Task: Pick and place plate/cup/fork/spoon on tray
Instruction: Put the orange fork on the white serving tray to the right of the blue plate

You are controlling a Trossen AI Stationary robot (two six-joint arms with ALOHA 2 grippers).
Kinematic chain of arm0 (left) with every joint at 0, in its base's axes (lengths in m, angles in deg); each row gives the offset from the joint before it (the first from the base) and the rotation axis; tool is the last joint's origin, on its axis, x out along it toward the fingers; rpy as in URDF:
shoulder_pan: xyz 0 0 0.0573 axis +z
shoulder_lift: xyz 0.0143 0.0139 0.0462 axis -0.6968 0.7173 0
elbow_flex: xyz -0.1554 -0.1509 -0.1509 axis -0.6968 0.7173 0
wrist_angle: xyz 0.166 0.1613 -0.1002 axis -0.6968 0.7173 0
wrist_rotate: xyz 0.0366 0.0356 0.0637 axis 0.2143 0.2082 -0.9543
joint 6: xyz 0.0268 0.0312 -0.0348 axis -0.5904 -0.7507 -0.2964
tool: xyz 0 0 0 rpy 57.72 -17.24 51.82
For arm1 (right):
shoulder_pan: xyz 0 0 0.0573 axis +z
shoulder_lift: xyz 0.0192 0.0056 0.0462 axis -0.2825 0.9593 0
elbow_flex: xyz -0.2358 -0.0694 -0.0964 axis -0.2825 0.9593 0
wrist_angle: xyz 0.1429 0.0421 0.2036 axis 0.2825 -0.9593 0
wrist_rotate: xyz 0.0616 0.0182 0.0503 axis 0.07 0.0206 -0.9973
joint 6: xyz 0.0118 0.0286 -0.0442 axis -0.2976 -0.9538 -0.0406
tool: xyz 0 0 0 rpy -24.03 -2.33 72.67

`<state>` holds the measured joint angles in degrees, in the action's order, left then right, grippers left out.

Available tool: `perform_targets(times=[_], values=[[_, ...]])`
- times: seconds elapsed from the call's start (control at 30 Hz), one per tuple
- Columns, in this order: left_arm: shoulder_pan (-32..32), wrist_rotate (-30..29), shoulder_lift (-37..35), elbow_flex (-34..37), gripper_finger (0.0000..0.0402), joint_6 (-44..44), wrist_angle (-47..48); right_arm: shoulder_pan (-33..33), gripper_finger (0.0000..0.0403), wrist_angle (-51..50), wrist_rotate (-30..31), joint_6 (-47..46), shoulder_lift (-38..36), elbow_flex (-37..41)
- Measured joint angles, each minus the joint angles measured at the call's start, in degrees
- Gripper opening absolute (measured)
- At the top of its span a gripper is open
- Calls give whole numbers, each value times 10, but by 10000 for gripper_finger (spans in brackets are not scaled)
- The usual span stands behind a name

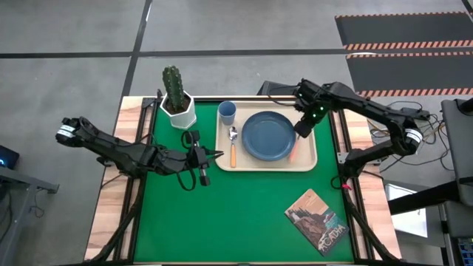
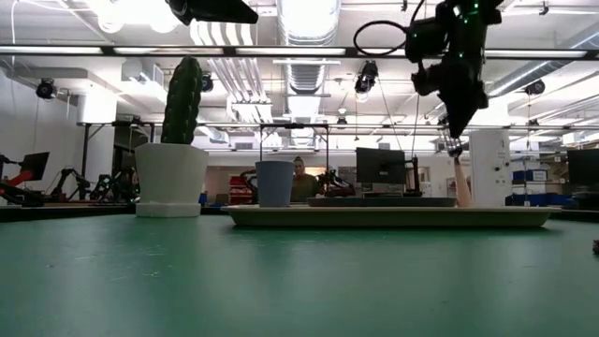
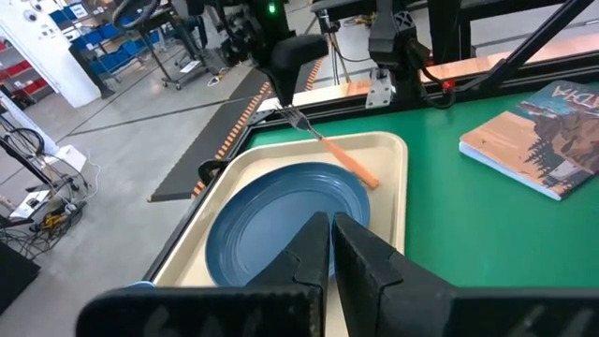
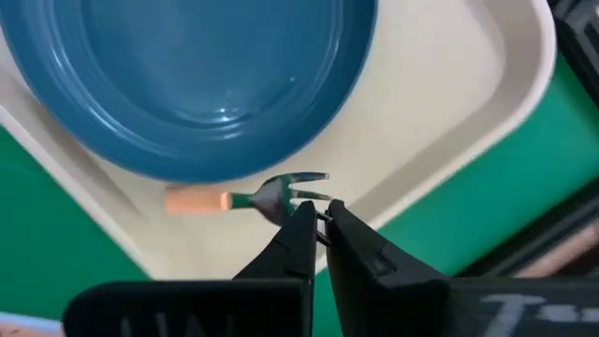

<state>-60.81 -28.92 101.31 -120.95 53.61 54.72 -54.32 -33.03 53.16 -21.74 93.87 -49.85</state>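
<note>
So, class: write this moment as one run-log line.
tray: plate, cup, spoon placed | right gripper: shut on fork's tines, beside plate | left gripper: shut, over mat

Robotics lab, exposed ceiling ducts [image 2: 309,23], monitors [image 2: 381,167], hazard-striped floor mats [image 1: 403,33]

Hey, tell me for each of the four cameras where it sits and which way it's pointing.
High view: overhead, straight down on the tray, both arms showing.
Low view: at tabletop height, level across toward the room; the right claw hangs above the tray.
Left wrist view: on the left arm, facing across the plate past its own shut fingers.
Right wrist view: on the right arm, looking down past its fingers at the fork.
Shared: both wrist views show the plate and fork.
</note>
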Motion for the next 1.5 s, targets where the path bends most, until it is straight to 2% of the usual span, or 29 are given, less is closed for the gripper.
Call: perform_targets(times=[0.13,0.5,0.73,0.97,1.1,1.23,1.3,1.5], values=[[0,0,0,0,0,0,0,0,9,29,0,26,0,33],[0,0,0,0,0,0,-2,0,22,93,69,32,0,101],[0,0,0,0,0,0,-2,0,66,158,86,25,1,134],[0,0,0,0,0,0,-2,0,120,167,114,14,1,139],[0,0,0,0,0,0,-2,1,134,158,91,-22,1,131],[0,0,0,0,0,0,-2,10,134,161,-27,-63,1,134],[0,0,0,0,0,0,-2,28,128,172,-62,-80,1,147],[0,0,0,0,0,0,-2,114,97,203,-60,-106,1,196]])
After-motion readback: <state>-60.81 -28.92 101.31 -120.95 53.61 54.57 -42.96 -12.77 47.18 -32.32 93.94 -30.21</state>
